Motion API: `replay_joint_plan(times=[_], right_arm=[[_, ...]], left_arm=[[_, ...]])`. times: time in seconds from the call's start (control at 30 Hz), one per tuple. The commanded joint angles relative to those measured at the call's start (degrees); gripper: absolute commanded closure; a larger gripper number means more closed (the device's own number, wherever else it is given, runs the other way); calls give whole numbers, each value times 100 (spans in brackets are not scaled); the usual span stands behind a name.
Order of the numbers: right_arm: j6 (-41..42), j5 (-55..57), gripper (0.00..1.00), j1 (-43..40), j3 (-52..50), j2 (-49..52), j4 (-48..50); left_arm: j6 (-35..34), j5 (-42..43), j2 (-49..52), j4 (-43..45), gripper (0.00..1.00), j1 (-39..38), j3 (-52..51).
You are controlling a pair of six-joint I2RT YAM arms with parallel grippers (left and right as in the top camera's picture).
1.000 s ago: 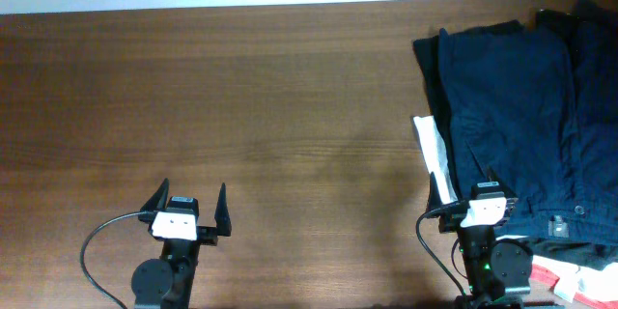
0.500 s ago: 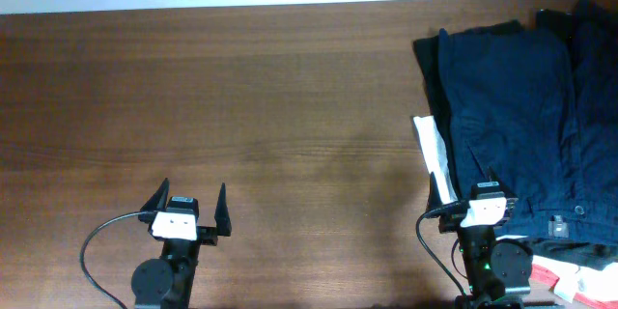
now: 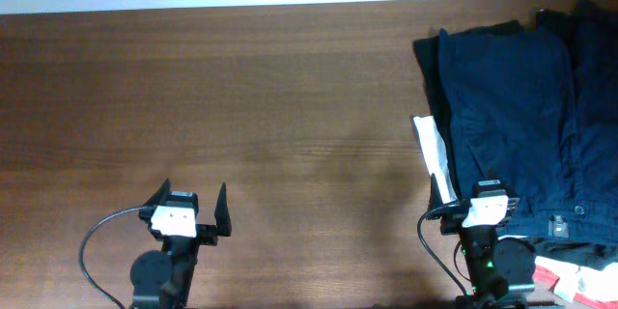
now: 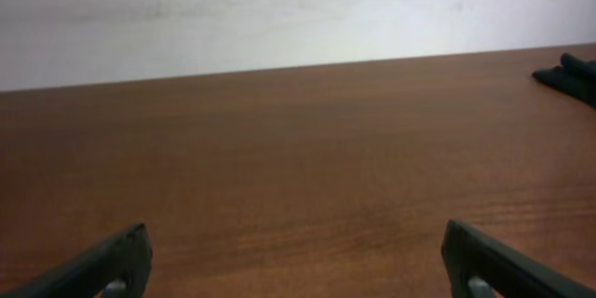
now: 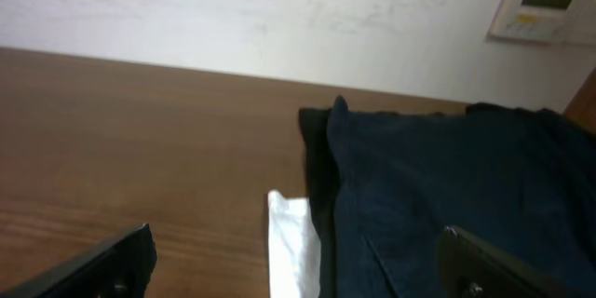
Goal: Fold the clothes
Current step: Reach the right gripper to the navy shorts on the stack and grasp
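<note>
The navy-blue shorts (image 3: pixel 512 106) lie flat at the table's right side, with a button (image 3: pixel 577 210) near the front. Black clothes (image 3: pixel 594 68) lie under and to the right of them. My right gripper (image 3: pixel 463 191) is open at the shorts' near left corner and holds nothing. In the right wrist view the shorts (image 5: pixel 438 186) lie ahead between its wide-open fingers (image 5: pixel 116 261). My left gripper (image 3: pixel 189 201) is open and empty over bare wood at the front left. In its wrist view only a dark fabric corner (image 4: pixel 568 74) shows far right.
A narrow white strip (image 3: pixel 435 159) lies along the shorts' left edge; it also shows in the right wrist view (image 5: pixel 293 237). A red-and-white item (image 3: pixel 570 275) sits at the front right corner. A white wall with a control panel (image 5: pixel 545 0) stands behind the brown table (image 3: pixel 241 97).
The left gripper has turned very slightly. The right gripper and the clothes have not moved.
</note>
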Motion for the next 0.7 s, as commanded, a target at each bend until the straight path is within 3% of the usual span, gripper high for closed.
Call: replay_joint_plan(times=[0.0, 0.23, 0.53, 0.67], right_arm=[[61, 90, 1, 28, 693, 584, -258], [61, 195, 1, 15, 2378, 2815, -1268], [59, -20, 1, 7, 5497, 6568, -3320], [55, -46, 2, -13, 6426, 7635, -3141]], left_arm=[[-103, -20, 713, -133, 1, -24, 713], [-101, -15, 2802, -839, 1, -24, 2295], [-98, 393, 4719, -1963, 1, -22, 4107], [-98, 634, 5576, -2210, 1, -24, 4822]])
